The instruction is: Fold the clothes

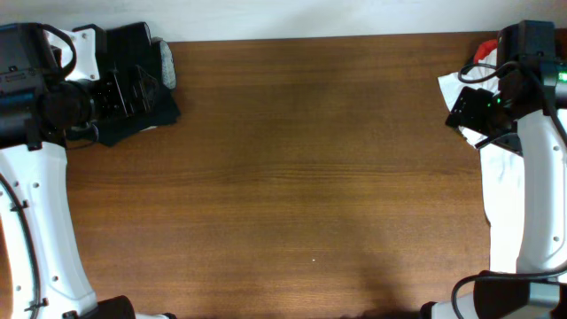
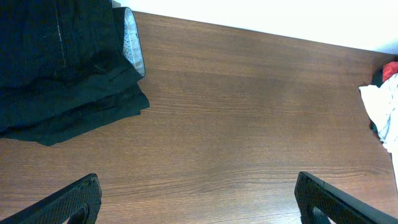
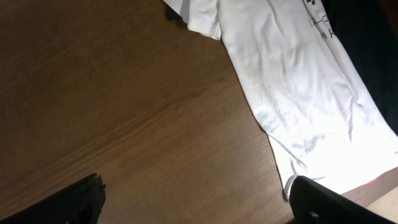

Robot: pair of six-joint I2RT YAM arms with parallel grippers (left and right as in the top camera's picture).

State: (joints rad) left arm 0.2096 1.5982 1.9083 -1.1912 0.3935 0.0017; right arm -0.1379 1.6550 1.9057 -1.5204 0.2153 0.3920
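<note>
The black garment [image 1: 133, 102] lies folded in a bundle at the table's back left corner, with a pale inner waistband showing at its right edge. In the left wrist view it [image 2: 62, 68] fills the upper left. My left gripper [image 2: 199, 202] is open and empty over bare wood, to the right of and a little short of the bundle. My right gripper [image 3: 196, 199] is open and empty over wood at the right side, its right finger at the edge of a white T-shirt [image 3: 292, 81].
The white T-shirt [image 1: 496, 151] with a small print lies on the table's right side under my right arm. A red item [image 1: 485, 46] sits at the back right corner. The brown wooden table [image 1: 310, 177] stretches between the arms.
</note>
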